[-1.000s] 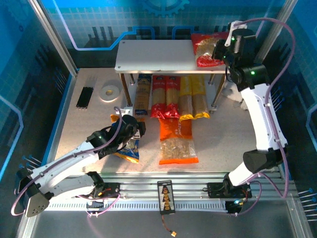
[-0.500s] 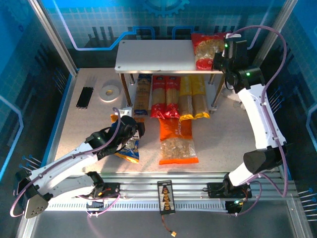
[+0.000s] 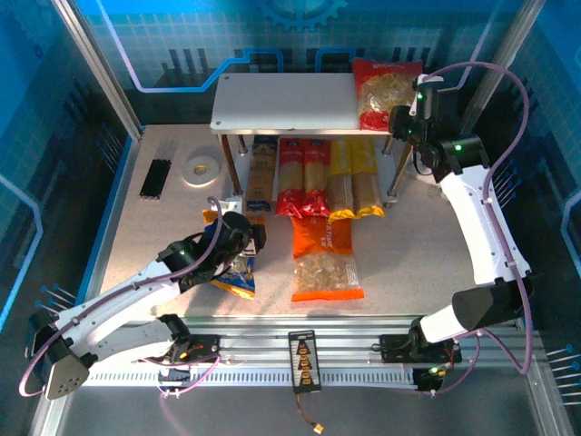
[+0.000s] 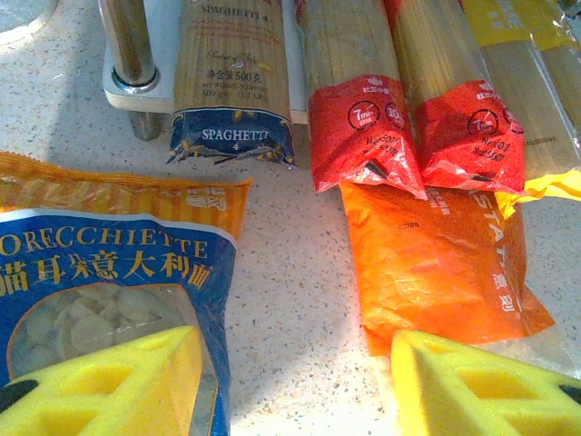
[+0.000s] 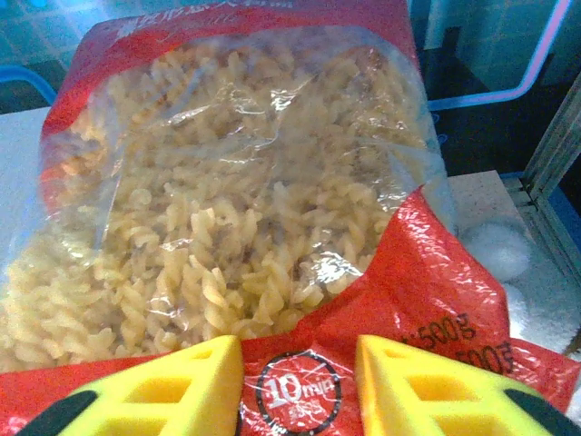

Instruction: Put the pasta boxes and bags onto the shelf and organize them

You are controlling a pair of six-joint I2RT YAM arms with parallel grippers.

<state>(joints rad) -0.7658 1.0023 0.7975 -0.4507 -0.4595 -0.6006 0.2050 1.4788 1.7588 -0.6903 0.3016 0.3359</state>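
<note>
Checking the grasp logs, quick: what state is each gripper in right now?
Left gripper: open, over the blue pasta bag, holding nothing.
Right gripper: open, straddling the near edge of the red pasta bag, not clamped on it.

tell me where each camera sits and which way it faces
Top view: above and behind the bases, looking down on the shelf and table; left arm and right arm show.
Left wrist: low, facing the shelf's bottom tier, blue bag and orange bag; open left tool shows.
Right wrist: at the shelf top, facing the red bag; open right tool shows.
Shared: orange bag in top and left wrist; red bag in top and right wrist.
</note>
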